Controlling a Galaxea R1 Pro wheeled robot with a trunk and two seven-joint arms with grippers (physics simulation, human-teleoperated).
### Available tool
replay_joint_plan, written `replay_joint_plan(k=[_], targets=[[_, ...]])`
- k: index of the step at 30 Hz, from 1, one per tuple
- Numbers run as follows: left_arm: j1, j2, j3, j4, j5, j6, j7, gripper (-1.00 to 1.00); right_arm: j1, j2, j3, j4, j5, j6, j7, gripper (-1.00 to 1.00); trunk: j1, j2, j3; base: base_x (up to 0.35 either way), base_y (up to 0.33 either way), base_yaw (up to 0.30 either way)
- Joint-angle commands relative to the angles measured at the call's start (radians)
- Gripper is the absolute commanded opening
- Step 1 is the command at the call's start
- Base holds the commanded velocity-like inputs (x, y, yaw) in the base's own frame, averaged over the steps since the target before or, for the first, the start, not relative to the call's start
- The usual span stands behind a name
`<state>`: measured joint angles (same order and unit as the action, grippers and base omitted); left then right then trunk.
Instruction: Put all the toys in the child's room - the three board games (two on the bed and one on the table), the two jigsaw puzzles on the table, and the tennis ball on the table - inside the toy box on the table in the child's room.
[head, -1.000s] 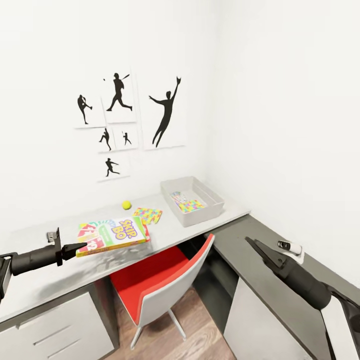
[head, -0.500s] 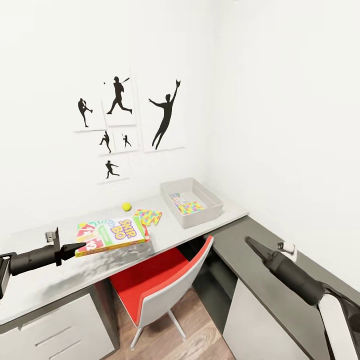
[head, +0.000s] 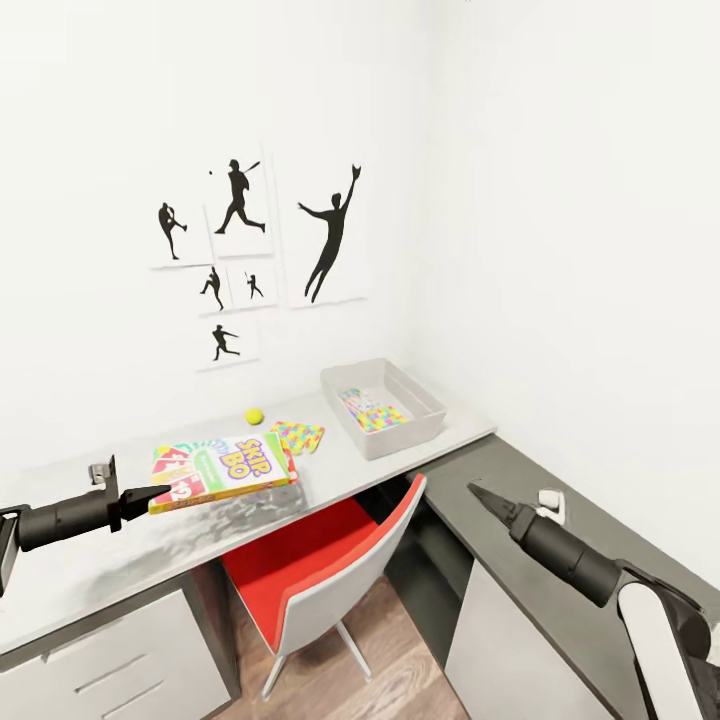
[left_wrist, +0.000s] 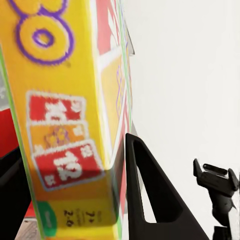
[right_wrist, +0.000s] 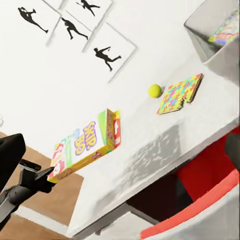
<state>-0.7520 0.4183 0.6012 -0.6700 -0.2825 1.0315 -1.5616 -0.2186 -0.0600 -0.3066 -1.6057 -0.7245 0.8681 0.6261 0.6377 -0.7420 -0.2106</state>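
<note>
The left gripper (head: 150, 494) clamps the Skip-Bo box (head: 222, 469) by its near end, held above the table (head: 100, 560); open tabletop separates it from the toy box (head: 383, 405). The right gripper (head: 478, 493), fingers apart and empty, reaches over the dark cabinet (head: 520, 480).

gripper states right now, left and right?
Left gripper: closed on the yellow Skip-Bo game box, held above the white desk top.
Right gripper: holds nothing, jaws look open.
</note>
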Motion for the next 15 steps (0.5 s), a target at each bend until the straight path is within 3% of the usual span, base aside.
replay_joint_plan(k=[1, 3, 5, 7, 15], targets=[[-0.001, 0.002, 0.003, -0.001, -0.01, 0.01, -0.009, -1.0, 0.0, 0.0, 0.022, -0.001, -0.001, 0.024, -0.053, 1.0, -0.004, 0.006, 0.002, 0.0, 0.0, 0.0], [-0.001, 0.007, 0.003, -0.001, -0.01, 0.008, -0.009, -1.0, -0.009, 0.001, 0.069, -0.002, -0.001, 0.073, -0.222, 1.0, -0.011, 0.02, 0.008, 0.0, 0.0, 0.0], [-0.001, 0.011, 0.004, -0.001, -0.01, 0.007, -0.009, -1.0, -0.014, 0.003, 0.088, -0.002, -0.002, 0.088, -0.378, 1.0, -0.019, 0.034, 0.014, 0.0, 0.0, 0.0], [-0.001, 0.012, 0.004, -0.001, -0.01, 0.007, -0.009, -1.0, -0.015, 0.003, 0.092, -0.002, -0.003, 0.092, -0.448, 1.0, -0.027, 0.048, 0.021, -0.029, 0.0, 0.0], [-0.001, 0.011, 0.004, -0.001, -0.01, 0.008, -0.009, -1.0, -0.015, 0.002, 0.093, -0.001, -0.016, 0.093, -0.478, 1.0, -0.057, 0.104, 0.046, -0.095, 0.0, 0.0]])
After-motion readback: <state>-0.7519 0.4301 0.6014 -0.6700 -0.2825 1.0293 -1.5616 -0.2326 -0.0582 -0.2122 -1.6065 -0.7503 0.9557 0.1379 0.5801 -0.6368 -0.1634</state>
